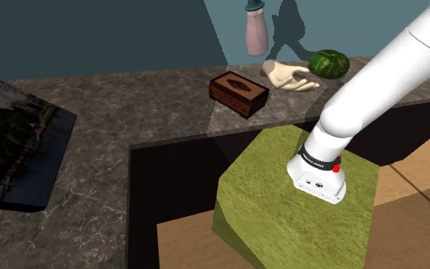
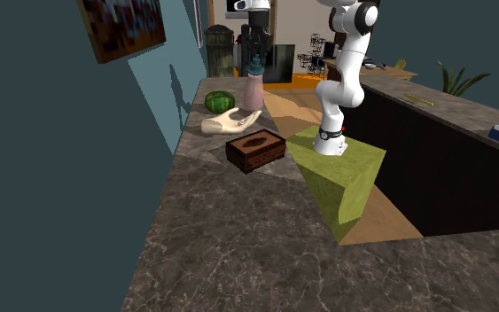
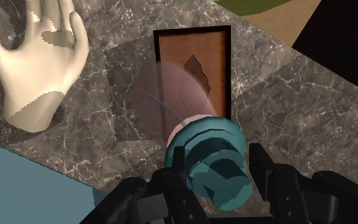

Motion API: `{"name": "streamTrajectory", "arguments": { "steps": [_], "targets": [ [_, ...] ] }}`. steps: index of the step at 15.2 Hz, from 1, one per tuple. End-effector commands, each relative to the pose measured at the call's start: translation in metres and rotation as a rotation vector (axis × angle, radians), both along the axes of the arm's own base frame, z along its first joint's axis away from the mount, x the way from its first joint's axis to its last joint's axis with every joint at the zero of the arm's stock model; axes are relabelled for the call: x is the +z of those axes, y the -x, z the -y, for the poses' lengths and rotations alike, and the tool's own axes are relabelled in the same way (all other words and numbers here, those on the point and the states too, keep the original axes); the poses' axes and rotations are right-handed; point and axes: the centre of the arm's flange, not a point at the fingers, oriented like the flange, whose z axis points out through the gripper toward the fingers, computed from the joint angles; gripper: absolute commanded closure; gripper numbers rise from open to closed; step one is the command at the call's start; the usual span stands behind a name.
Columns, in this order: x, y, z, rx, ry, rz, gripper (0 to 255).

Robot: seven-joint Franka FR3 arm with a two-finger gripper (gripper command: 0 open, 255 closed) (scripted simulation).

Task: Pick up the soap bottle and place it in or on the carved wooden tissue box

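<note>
Above the marble counter (image 1: 114,99), the pink soap bottle (image 3: 171,95) hangs by its teal cap (image 3: 206,149), which my gripper's (image 3: 219,156) fingers clasp from both sides. I judge it is held high to clear the carved tissue box (image 3: 187,48) lying below it. The box's top slot shows only dark; whether tissues sit inside, I cannot tell. A pale hand-shaped ornament (image 3: 37,57) lies beside the box.

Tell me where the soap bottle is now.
In the shoulder view the pink soap bottle hangs at the top, in the gripper, above the counter, left of the hand model and behind the tissue box.
</note>
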Motion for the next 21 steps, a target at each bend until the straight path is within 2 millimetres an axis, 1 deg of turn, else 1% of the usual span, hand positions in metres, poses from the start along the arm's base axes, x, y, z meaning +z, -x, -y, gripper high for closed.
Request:
{"name": "streamTrajectory", "arguments": {
  "steps": [1,21],
  "targets": [
    [-0.01,0.001,0.001,0.0,0.0,0.0,255],
    [-0.116,0.001,0.001,0.0,0.0,0.0,255]
  ]
}}
